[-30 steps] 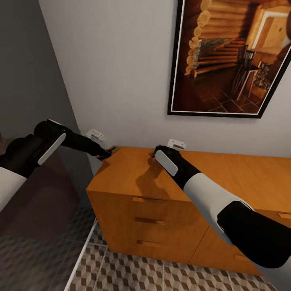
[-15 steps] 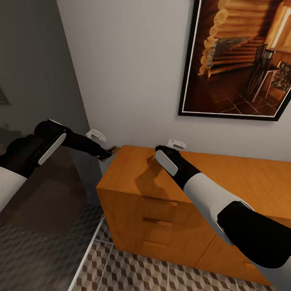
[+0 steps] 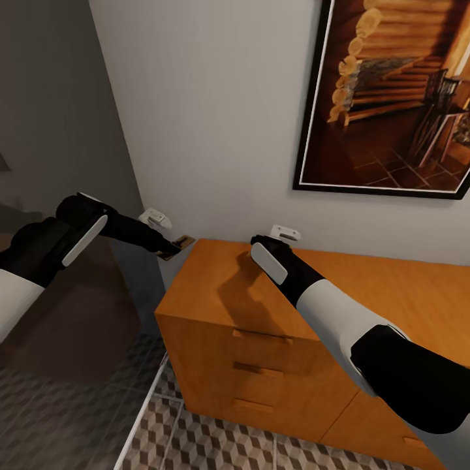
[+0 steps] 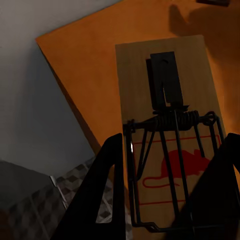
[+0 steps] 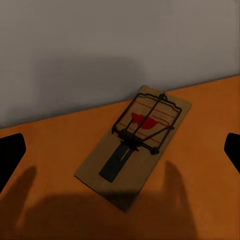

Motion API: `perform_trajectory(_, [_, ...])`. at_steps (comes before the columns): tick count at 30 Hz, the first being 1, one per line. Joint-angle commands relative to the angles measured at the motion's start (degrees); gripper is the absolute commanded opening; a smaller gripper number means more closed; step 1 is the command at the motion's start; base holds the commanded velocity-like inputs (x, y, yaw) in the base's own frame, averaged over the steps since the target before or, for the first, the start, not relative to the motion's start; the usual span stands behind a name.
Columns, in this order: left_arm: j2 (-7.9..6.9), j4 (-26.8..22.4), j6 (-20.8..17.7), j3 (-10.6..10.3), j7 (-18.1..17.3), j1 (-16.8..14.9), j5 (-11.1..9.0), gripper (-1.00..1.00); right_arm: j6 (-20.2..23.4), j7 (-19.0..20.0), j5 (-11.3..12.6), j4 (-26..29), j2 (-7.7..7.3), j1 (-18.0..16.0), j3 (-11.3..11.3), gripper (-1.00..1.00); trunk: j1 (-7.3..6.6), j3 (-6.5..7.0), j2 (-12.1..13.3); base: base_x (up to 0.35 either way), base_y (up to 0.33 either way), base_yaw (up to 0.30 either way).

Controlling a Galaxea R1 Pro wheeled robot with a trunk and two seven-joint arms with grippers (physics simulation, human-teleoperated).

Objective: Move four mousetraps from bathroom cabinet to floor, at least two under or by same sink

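L gripper (image 3: pixel 171 248) is shut on a trap (image 3: pixel 185 242), held in the air just off the cabinet's (image 3: pixel 215 287) left edge, between the grey wall (image 3: pixel 215 117) and a dark glass panel (image 3: pixel 72 326). Wrist cam: both black fingers (image 4: pixel 100 185) pinch the near end of the wooden plate (image 4: pixel 167 115), wire spring and red mouse print facing up, orange top and a bit of cube-tiled floor (image 4: pixel 75 192) below it.

R arm reaches over the cabinet top toward the back wall; R gripper (image 3: pixel 256 243) is hidden behind the wrist in head view. R wrist cam: fingertips (image 5: pixel 11 155) sit wide apart at the frame edges, holding nothing. A 2nd trap (image 5: pixel 134 147) lies flat on the top between them, close to the wall, angled, w/ arm shadows across the wood near it.

Around: big framed log-cabin picture (image 3: pixel 391 98) on the wall above the cabinet, drawers w/ slim handles (image 3: pixel 261 334) on its front, patterned floor (image 3: pixel 215 444) at its foot. The panel stands just left of the cabinet, under the L arm.
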State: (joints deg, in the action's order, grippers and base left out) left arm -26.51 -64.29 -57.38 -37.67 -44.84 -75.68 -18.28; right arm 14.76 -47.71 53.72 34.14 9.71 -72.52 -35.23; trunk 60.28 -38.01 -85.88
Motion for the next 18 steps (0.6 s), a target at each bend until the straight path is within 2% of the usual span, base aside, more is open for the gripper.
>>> perform_trajectory(1, [-0.03, 0.0, -0.1, -0.1, -0.1, -0.1, 0.1, -1.00, 0.4, -0.4, 0.2, 0.1, -0.04, -0.1, -0.2, 1.00, 0.00, -0.06, 0.0, 0.002, 0.001, 0.000])
perform_trajectory(8, [0.04, 0.0, -0.1, -0.1, 0.0, -0.1, 0.1, -1.00, 0.4, -0.3, 0.2, 0.1, -0.04, -0.1, -0.3, 1.00, 0.00, -0.06, 0.0, 0.000, 0.000, 0.000])
perform_trajectory(14, [0.37, -0.3, 0.2, -0.1, 0.0, 1.8, -0.3, -1.00, 1.7, 0.0, 1.0, -0.1, -0.03, -1.6, 0.0, 1.00, 0.00, -0.06, 0.0, 0.000, 0.000, 0.000])
perform_trajectory(18, [1.50, 0.1, 0.3, 0.0, 0.1, 3.0, -0.2, -1.00, 2.6, 0.0, 1.7, 0.5, -0.17, -1.4, 0.0, 1.00, 0.00, -0.06, 0.0, 0.000, 0.000, 0.000])
